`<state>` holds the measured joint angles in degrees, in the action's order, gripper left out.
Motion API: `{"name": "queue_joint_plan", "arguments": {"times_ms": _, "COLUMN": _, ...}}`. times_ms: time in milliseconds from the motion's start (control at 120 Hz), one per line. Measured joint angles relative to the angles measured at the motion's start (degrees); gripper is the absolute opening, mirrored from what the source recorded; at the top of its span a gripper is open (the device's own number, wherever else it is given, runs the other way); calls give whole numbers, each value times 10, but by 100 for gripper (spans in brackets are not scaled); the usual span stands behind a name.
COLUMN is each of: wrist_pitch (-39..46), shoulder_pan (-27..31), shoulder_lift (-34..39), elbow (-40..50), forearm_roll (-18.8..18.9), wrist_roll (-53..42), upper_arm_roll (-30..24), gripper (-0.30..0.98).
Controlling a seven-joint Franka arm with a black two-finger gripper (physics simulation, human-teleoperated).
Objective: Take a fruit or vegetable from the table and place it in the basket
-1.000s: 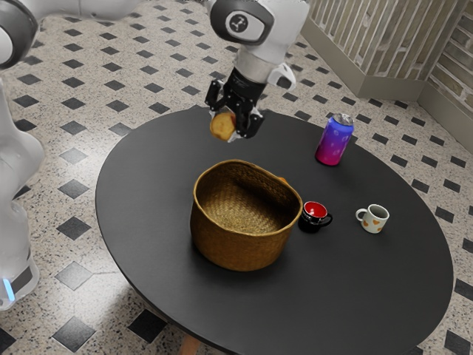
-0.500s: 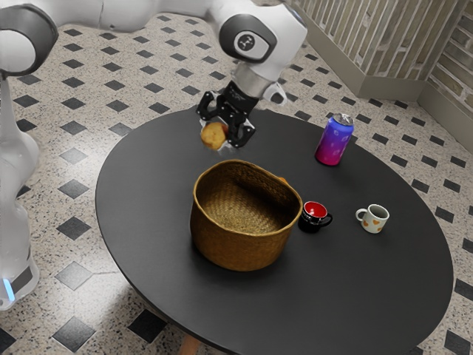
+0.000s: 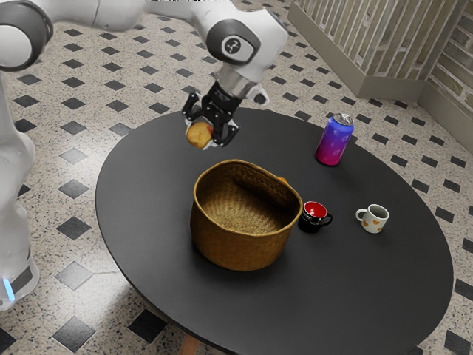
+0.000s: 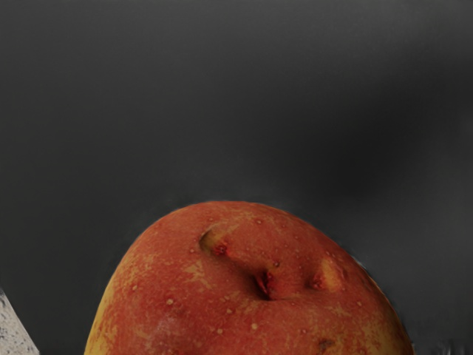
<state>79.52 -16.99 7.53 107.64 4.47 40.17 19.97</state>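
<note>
My gripper (image 3: 201,136) is up in the air past the basket's far rim, toward the exterior view's left, shut on a round yellow-red fruit (image 3: 199,134). In the wrist view the fruit (image 4: 251,288) shows a red, yellow-streaked skin with a small dark hollow. The brown woven basket (image 3: 240,248) stands upright on the black table, its mouth upward, and the part of its inside that shows holds nothing. A sliver of something orange (image 3: 284,180) peeks out behind the basket's rim, mostly hidden.
A black mug with a red inside (image 3: 314,216) stands close beside the basket. Farther toward the exterior view's right are a white mug with orange marks (image 3: 374,219) and a blue-pink can (image 3: 335,140). The round table (image 3: 355,296) carries them all.
With the fruit in its grip, my hand has moved toward the exterior view's left and a little lower. The basket, mugs and can stand where they stood.
</note>
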Motion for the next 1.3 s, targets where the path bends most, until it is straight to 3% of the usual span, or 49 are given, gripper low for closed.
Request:
{"name": "queue_joint_plan", "arguments": {"times_ms": 242, "wrist_pitch": 7, "shoulder_pan": -13, "shoulder_lift": 22, "elbow": -3, "forearm_roll": -18, "wrist_roll": -7, "upper_arm_roll": -24, "gripper": 28}}
{"name": "queue_joint_plan", "arguments": {"times_ms": 383, "wrist_pitch": 13, "shoulder_pan": -17, "shoulder_lift": 52, "elbow": -25, "forearm_roll": -20, "wrist_roll": -9, "upper_arm_roll": -65, "gripper": 28}}
{"name": "queue_joint_plan", "arguments": {"times_ms": 742, "wrist_pitch": 50, "shoulder_pan": -104, "shoulder_lift": 47, "elbow": -26, "forearm_roll": -51, "wrist_roll": -3, "upper_arm_roll": -88, "gripper": 28}}
{"name": "queue_joint_plan", "arguments": {"times_ms": 900, "wrist_pitch": 65, "shoulder_pan": -116, "shoulder_lift": 46, "elbow": -36, "forearm_roll": -54, "wrist_roll": 2, "upper_arm_roll": -108, "gripper": 28}}
{"name": "queue_joint_plan", "arguments": {"times_ms": 1300, "wrist_pitch": 78, "shoulder_pan": -138, "shoulder_lift": -57, "elbow": -162, "forearm_roll": -32, "wrist_roll": 8, "upper_arm_roll": -125, "gripper": 28}}
